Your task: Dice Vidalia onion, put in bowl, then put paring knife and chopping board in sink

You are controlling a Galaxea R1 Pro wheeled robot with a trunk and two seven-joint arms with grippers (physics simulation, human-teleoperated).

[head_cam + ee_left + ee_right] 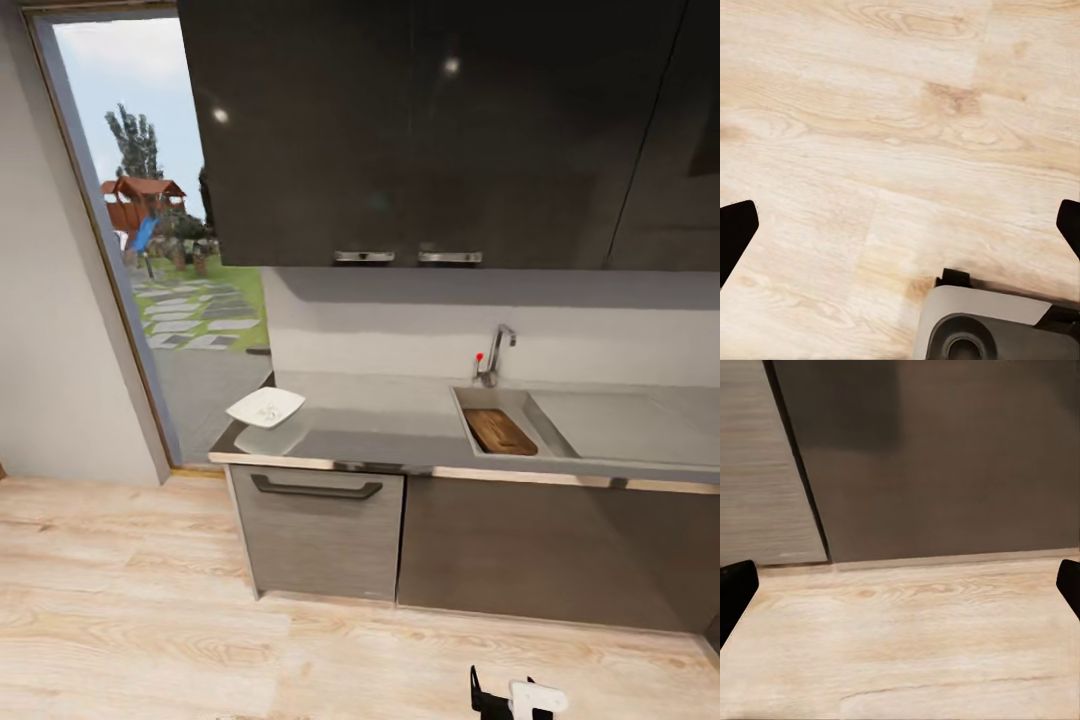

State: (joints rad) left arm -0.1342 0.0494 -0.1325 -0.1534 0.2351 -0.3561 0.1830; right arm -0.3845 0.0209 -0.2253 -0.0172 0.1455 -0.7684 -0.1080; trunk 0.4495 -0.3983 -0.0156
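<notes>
Head view: robot stands back from the kitchen units, w/ the grey metallic surface [400, 425] running above dark cabinets. Chopping board [499, 431] already lies inside the sink [545, 425], long side along the basin, faucet [497, 352] w/ red knob behind it. White bowl [265, 407] sits on the surface's left end, well apart from the sink, near the open doorway [150, 260] to a garden. Onion & paring knife can't be made out from here. Board looks stiff, flat, light-ish; prob. best taken by an edge or near its handle slot. Bowl is glossy, so likely slippery and breakable; grip at the rim. Dark upper cabinets [430, 130] overhang, white backsplash, light wood floor [130, 600]. Left wrist view: left end effector [900, 225] hangs over plank floor, fingers spread wide, holding nothing; a grey part of the robot's base [990, 330] below. Right wrist view: right end effector [900, 585] likewise spread & empty, facing the lower cabinet fronts [945, 457] across the floor.
</notes>
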